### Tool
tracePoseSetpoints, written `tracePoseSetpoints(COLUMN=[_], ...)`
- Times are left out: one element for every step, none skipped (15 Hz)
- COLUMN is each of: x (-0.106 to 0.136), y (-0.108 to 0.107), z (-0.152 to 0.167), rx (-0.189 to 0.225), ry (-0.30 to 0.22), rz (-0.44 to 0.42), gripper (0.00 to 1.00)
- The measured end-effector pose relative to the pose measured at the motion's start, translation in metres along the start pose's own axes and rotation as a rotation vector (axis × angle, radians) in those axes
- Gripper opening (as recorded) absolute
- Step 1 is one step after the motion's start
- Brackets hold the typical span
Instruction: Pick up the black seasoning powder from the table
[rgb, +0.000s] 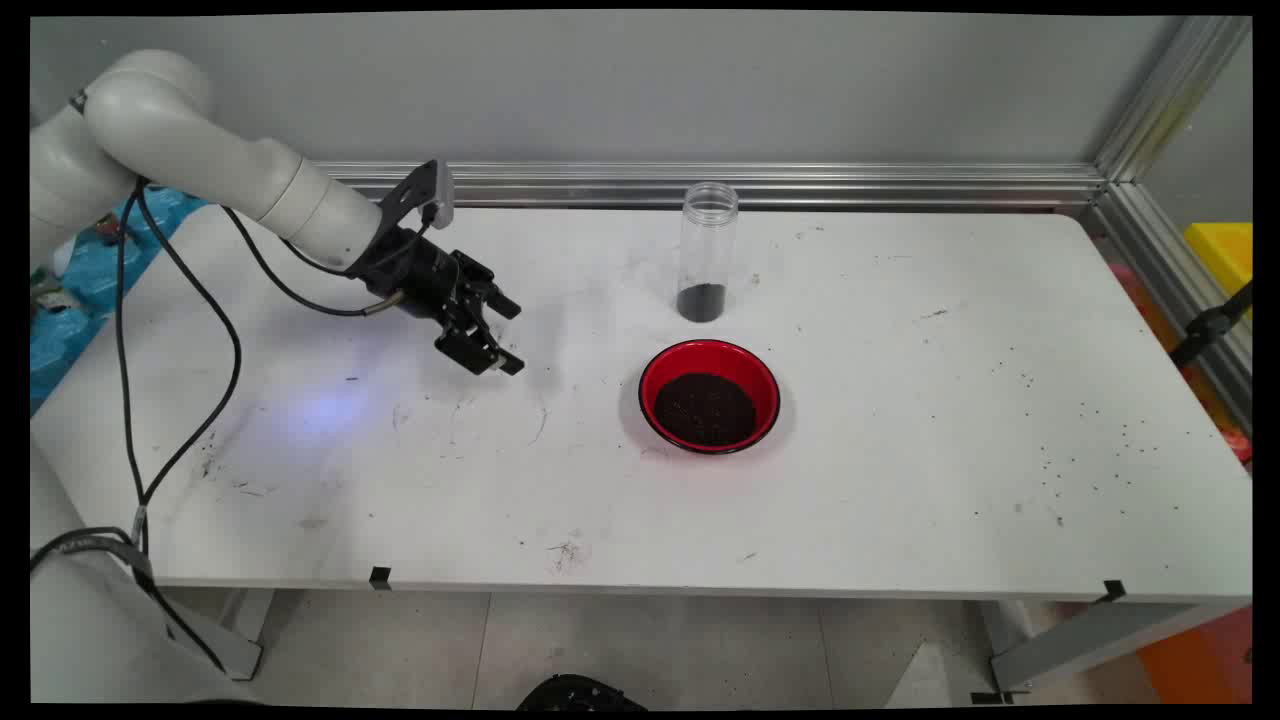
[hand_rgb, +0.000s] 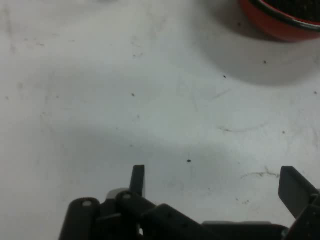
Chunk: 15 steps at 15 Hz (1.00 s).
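While angled downward, end effector (rgb: 510, 337) hangs spread above table (rgb: 900, 420).

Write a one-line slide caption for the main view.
Open gripper hovers over the white table, left of a red bowl of dark grains; a clear jar stands behind it.

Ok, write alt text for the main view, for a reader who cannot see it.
A white robot arm reaches in from the left and holds its open black gripper low over a bare part of a white table, holding nothing. To its right sits a red bowl of dark grains, and behind the bowl stands a clear jar, upright, with a little dark material at its bottom.
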Motion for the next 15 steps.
tracePoseSetpoints(x=[0.001,0.004,0.006,0.011,0.016,0.022,0.026,0.032,0.036,0.042,0.047,0.052,0.055,0.058,0.062], y=[-0.001,-0.003,-0.005,-0.007,-0.010,-0.013,-0.014,-0.017,-0.018,-0.021,-0.023,-0.025,-0.027,-0.029,-0.031], z=[0.000,0.002,0.003,0.006,0.009,0.012,0.014,0.018,0.020,0.025,0.031,0.037,0.043,0.048,0.056], rx=[0.007,0.013,0.020,0.027,0.034,0.040,0.043,0.048,0.050,0.056,0.061,0.066,0.069,0.072,0.074], ry=[0.005,0.013,0.022,0.035,0.050,0.064,0.074,0.088,0.098,0.112,0.128,0.142,0.154,0.165,0.180], rz=[-0.012,-0.023,-0.033,-0.043,-0.051,-0.055,-0.057,-0.056,-0.054,-0.046,-0.037,-0.029,-0.024,-0.018,-0.012], gripper=[1.00,1.00,1.00,1.00,1.00,1.00,1.00,1.00,1.00,1.00,1.00,1.00,1.00,1.00,1.00])
